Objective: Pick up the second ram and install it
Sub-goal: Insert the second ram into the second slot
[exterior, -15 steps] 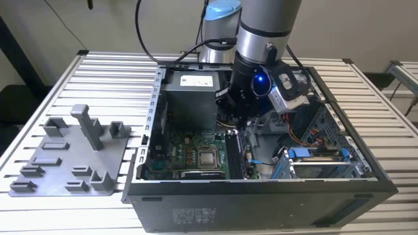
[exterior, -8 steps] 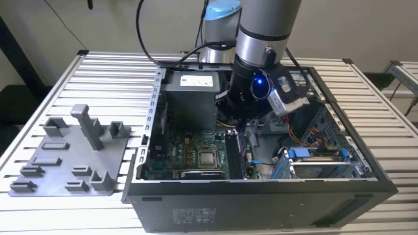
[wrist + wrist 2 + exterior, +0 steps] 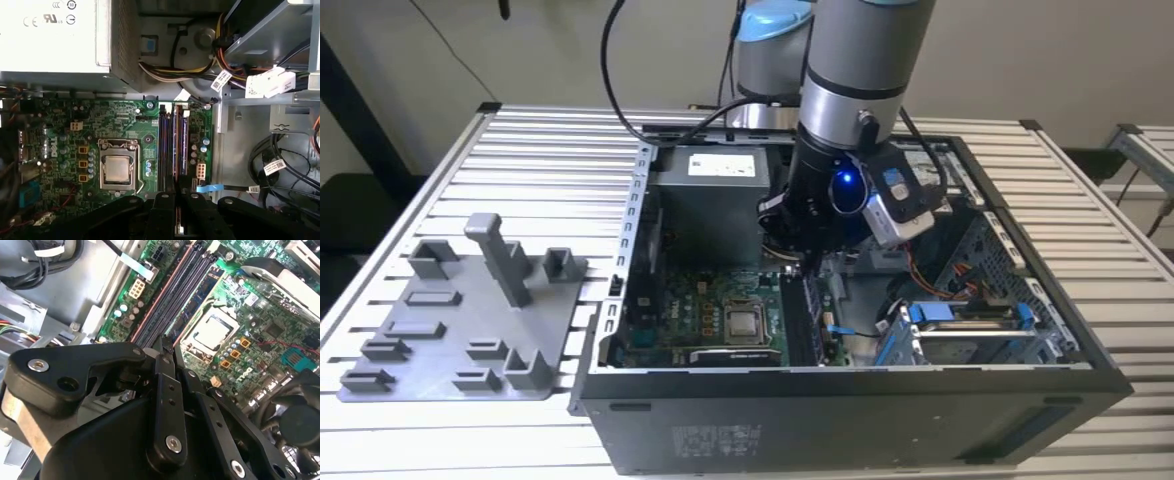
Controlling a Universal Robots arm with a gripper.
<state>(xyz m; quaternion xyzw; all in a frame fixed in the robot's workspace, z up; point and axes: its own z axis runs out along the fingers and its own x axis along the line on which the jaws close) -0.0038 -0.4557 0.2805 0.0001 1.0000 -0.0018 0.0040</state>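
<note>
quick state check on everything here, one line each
gripper: inside the case over the memory slots, fingers shut on a thin strip
second ram: edge-on between the fingers, not yet seated
computer case: side open
processor socket: uncovered, chip exposed
grey fixture: outside the case

Arm [image 3: 854,70] hangs near vertical, wrist down, tool [image 3: 803,262] low w/ fingers [image 3: 162,390] drawn close together.

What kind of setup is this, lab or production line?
Likely a robotics lab test bench: an open black desktop computer case lies on a slatted white metal table, beside a grey plastic fixture plate, with the arm's black gripper over the green motherboard.
</note>
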